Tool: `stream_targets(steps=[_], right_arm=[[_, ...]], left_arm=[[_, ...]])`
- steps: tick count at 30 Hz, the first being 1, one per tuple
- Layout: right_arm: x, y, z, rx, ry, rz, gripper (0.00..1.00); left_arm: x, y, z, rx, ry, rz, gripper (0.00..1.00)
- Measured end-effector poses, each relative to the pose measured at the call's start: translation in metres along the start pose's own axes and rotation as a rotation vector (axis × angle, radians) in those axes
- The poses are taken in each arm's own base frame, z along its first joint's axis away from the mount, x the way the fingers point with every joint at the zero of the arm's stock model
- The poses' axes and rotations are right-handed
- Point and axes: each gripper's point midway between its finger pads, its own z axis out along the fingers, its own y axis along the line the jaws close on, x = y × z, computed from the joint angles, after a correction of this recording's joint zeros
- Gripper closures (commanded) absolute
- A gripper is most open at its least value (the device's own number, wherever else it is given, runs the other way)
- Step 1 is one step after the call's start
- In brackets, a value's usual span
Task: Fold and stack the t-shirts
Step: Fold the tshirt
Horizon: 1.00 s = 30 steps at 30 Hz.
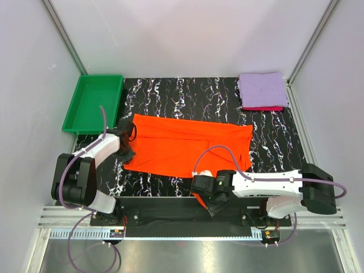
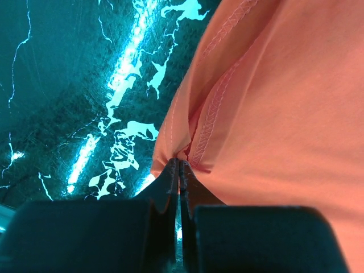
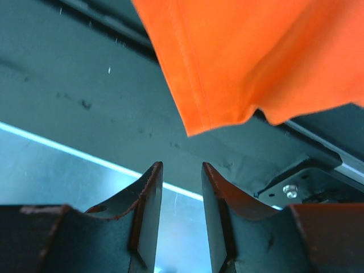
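Note:
The large orange-red t-shirt (image 1: 187,145) lies spread on the black marbled table, and one corner of it hangs over the near edge (image 3: 239,57). My left gripper (image 1: 126,150) is at the shirt's left edge. Its jaws are shut on the hem (image 2: 196,145), pinched at the fingertips (image 2: 179,163). My right gripper (image 1: 214,208) is at the table's near edge, open and empty (image 3: 181,168), just below the hanging corner and not touching it. The folded lavender t-shirt (image 1: 261,89) lies on the crimson-pink t-shirt (image 1: 263,108) at the back right.
A green plastic tray (image 1: 85,116) stands at the back left, close to my left arm. The black base rail (image 1: 170,216) and aluminium frame run along the near edge under my right gripper. Grey walls enclose the table on three sides.

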Motion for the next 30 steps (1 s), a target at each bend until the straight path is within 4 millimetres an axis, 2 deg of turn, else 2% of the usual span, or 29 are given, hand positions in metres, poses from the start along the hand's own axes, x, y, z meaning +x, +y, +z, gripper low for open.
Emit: stream_targets(steps=[13,21,25,28,29,30], right_arm=[[-0.013,0.000,0.030,0.066,-0.012,0.016,0.57],[-0.003,-0.010,0.040,0.101,0.011,0.037,0.64],[-0.002,-0.011,0.042,0.110,0.015,0.054,0.74],[-0.003,-0.010,0.043,0.113,0.006,0.067,0.90],[-0.004,-0.010,0.042,0.118,0.001,0.070,1.00],[-0.005,-0.012,0.042,0.128,-0.006,0.071,1.00]], left_arm=[[0.001,0.000,0.000,0.012,0.014,-0.011,1.00],[0.001,0.000,0.003,0.017,0.016,-0.021,1.00],[0.000,0.000,0.003,0.020,0.015,-0.026,1.00],[-0.001,0.000,0.003,0.024,0.018,-0.028,1.00],[0.000,0.000,0.003,0.026,0.020,-0.029,1.00],[0.000,0.000,0.003,0.027,0.020,-0.029,1.00]])
